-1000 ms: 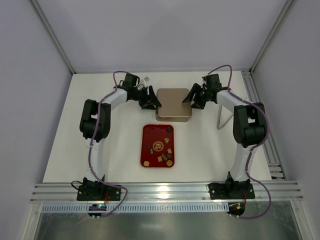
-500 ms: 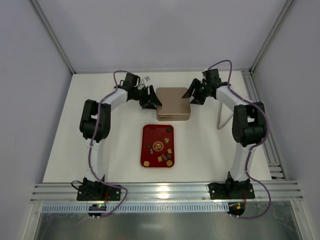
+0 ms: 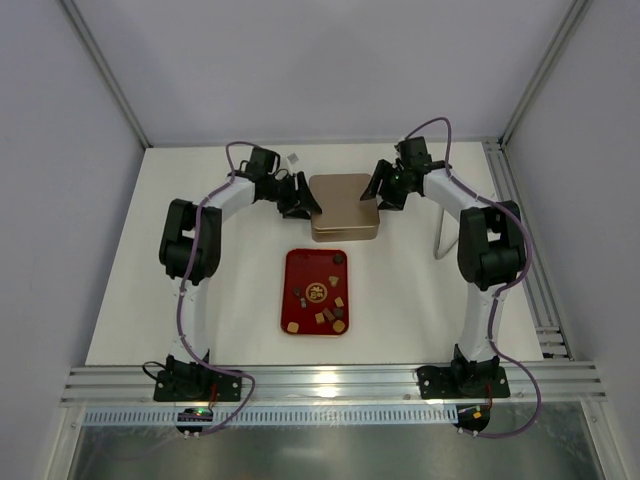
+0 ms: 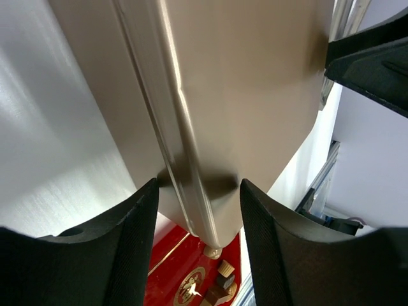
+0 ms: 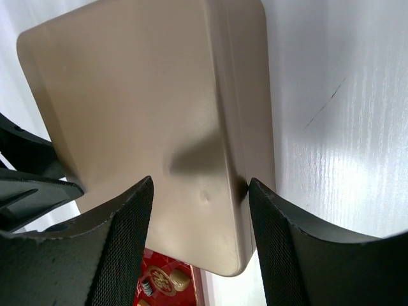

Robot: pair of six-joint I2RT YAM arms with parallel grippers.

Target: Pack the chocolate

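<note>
The chocolate [image 3: 322, 318] lies as several small brown and tan pieces in a red tray [image 3: 290, 275] at the table's middle; a few pieces [image 4: 224, 275] also show past the left fingers. Behind the tray stands a tan metal box [image 3: 345, 205], its lid sitting slightly offset over the base. My left gripper [image 3: 305, 205] is closing its jaws around the box's left edge [image 4: 191, 185]. My right gripper [image 3: 380, 193] straddles the box's right near corner [image 5: 210, 210], part open, one pad over the lid top and the other by the side wall.
A thin grey upright bracket [image 3: 440, 235] stands right of the box, near the right arm. A small white item [image 3: 294, 158] lies at the back by the left arm. Aluminium rails [image 3: 330, 382] run along the near edge and the right side.
The right gripper has shifted up and leftward along the box's right end. The box's upper part has nudged slightly left and back. The left arm has barely moved.
</note>
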